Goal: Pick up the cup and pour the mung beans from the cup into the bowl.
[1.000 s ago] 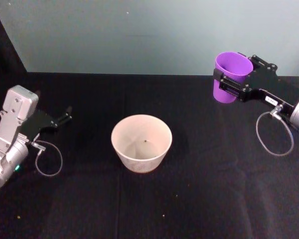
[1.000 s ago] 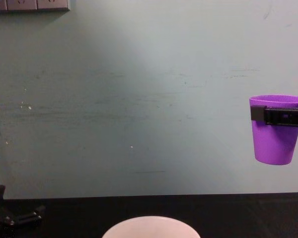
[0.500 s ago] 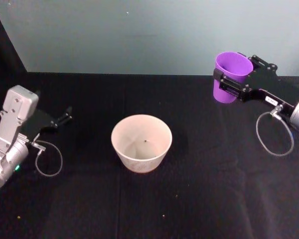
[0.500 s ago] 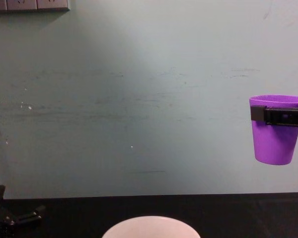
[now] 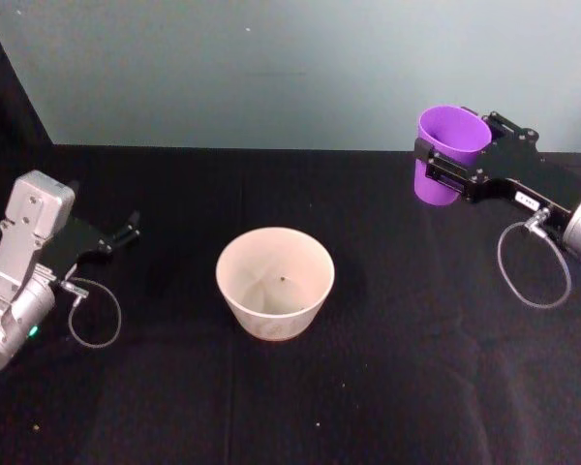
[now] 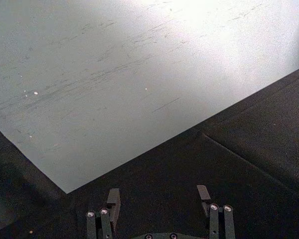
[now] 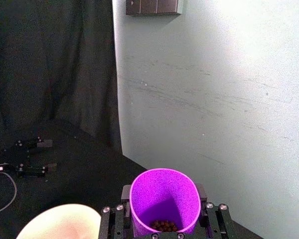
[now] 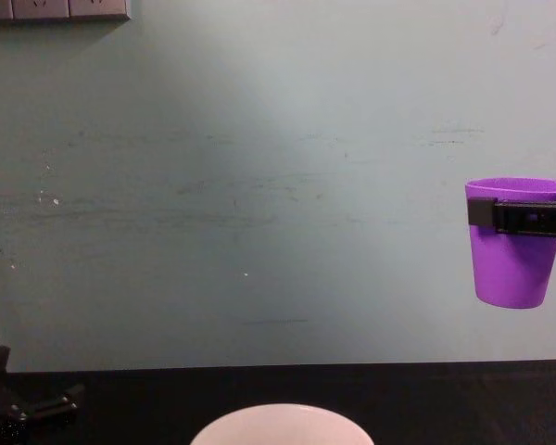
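The purple cup (image 5: 449,145) hangs upright in the air to the right of and behind the bowl, with my right gripper (image 5: 462,147) shut around its upper wall. Seen from the chest, the cup (image 8: 510,264) floats well above the table with the gripper (image 8: 526,217) banding it just under the rim. From the right wrist, mung beans (image 7: 163,225) lie at the bottom of the cup (image 7: 162,196). The pale bowl (image 5: 271,312) stands at the table's middle with one dark bean inside; its rim (image 8: 283,414) shows at the chest view's lower edge. My left gripper (image 5: 126,232) rests open at the left.
A black cloth (image 5: 387,387) covers the table, and a pale green wall (image 5: 271,68) rises behind it. Cable loops (image 5: 533,262) hang from both wrists. The left gripper (image 6: 158,195) hovers low over bare cloth near the wall.
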Available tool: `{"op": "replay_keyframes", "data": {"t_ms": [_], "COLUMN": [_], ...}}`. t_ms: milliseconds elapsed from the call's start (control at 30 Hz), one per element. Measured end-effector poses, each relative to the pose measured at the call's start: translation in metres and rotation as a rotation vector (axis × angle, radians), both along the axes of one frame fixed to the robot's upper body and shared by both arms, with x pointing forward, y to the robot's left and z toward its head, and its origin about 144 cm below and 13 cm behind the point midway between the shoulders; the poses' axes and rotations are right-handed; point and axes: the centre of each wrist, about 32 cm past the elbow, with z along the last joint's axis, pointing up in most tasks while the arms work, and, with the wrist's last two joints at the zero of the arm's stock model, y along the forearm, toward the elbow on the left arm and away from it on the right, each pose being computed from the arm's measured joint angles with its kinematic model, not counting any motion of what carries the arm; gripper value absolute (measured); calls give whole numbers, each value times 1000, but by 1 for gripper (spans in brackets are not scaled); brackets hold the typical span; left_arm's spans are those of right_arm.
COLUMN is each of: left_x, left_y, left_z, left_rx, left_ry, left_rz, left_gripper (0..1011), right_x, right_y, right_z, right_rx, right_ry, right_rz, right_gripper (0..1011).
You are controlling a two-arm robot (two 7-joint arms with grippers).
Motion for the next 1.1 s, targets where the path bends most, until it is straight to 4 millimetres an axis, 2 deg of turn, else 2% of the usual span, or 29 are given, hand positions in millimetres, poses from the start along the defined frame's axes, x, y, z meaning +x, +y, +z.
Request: {"op": "replay_keyframes", "data": {"t_ms": [200,467,733,1000,1100], "left_x": [0,0,0,0,0], "left_y": [0,0,0,0,0], "left_z": [0,0,0,0,0], "left_rx": [0,0,0,0,0], "left_ry": [0,0,0,0,0], "left_rz": [0,0,0,0,0], "left_gripper": [1000,1000,1000,1000,1000], "right_x": [8,35,57,59,56], "right_y": [3,11,36,61,76], "right_z": [-1,-5,-4,-3,-4], "right_rx": [1,1,-217,-422,-535], "right_ry": [-7,0,-52,-139,-207], "right_rz": [15,50,76,87,96], "right_gripper": [742,742,743,742,742]}}
